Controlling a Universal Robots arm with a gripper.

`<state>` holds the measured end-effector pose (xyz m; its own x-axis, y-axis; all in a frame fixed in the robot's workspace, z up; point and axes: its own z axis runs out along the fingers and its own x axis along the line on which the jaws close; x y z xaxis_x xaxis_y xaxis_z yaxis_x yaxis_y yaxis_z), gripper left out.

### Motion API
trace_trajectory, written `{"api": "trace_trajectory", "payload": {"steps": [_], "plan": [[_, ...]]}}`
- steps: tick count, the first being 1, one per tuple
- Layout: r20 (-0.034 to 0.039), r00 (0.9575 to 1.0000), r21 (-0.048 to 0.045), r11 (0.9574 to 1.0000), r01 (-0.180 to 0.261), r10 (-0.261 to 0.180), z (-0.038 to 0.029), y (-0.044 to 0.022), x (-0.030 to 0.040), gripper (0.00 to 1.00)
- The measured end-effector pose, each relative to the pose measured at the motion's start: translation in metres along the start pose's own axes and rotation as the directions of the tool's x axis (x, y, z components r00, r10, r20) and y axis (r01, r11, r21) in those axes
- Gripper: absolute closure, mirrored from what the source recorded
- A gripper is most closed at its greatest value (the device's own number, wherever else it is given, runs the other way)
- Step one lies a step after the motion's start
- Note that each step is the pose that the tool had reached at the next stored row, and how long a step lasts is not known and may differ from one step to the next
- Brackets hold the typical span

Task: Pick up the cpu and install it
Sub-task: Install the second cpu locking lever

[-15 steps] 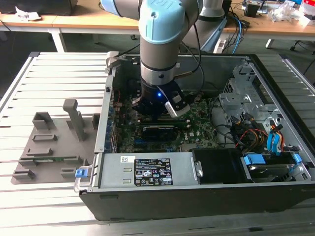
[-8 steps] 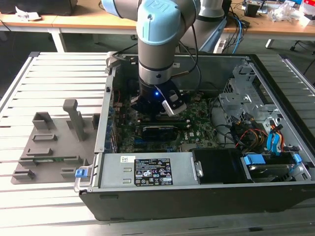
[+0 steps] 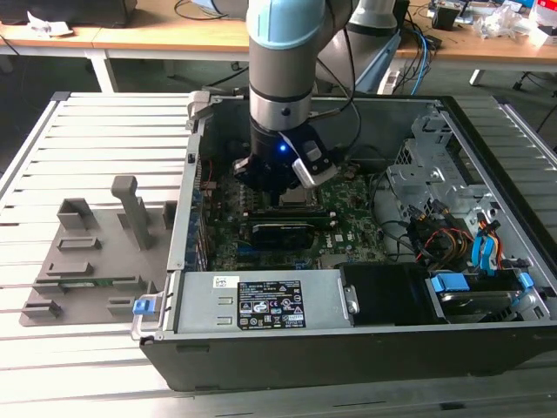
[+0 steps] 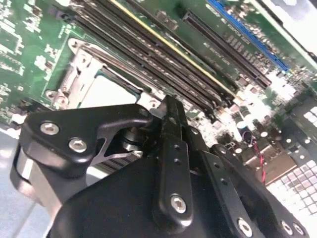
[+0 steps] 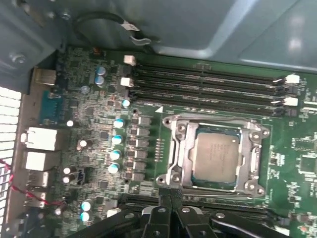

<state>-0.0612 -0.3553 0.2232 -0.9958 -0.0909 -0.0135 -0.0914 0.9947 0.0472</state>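
The cpu (image 5: 218, 157) is a flat silvery square lying inside the metal socket frame (image 5: 174, 148) on the green motherboard. In the second wrist view the cpu (image 4: 106, 91) shows as a pale patch just beyond the fingertips. My gripper (image 5: 171, 194) hovers just beside the socket's edge, apart from the chip, with its black fingers (image 5: 159, 218) pressed together and nothing between them. In the exterior view the gripper (image 3: 278, 193) reaches down into the open computer case over the middle of the board.
Long black memory slots (image 5: 208, 87) run beside the socket. The case walls (image 3: 487, 157), a power supply (image 3: 261, 300), a drive cage (image 3: 426, 174) and cables surround the board. A grey fixture plate (image 3: 87, 252) lies outside the case on the exterior view's left.
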Motion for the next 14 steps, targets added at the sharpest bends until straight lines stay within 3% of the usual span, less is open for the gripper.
{"api": "trace_trajectory", "payload": {"steps": [2,4,5,10,12,14], "plan": [[-0.0009,1.0000,0.0082,1.0000,0.000,0.000,0.0000,0.0026,-0.0044,0.89],[-0.0022,1.0000,0.0230,0.9997,0.000,0.000,0.0000,0.0148,-0.0151,0.89],[-0.0026,1.0000,0.0264,0.9997,0.000,0.000,-0.0005,0.0192,-0.0172,0.89],[-0.0030,1.0000,0.0321,0.9995,0.000,0.000,-0.0192,0.0366,-0.0206,0.89],[-0.0032,1.0000,0.0338,0.9994,0.000,0.000,-0.0267,0.0402,-0.0210,0.89],[-0.0029,1.0000,0.0335,0.9994,0.000,0.000,-0.0281,0.0405,-0.0211,0.89]]}}
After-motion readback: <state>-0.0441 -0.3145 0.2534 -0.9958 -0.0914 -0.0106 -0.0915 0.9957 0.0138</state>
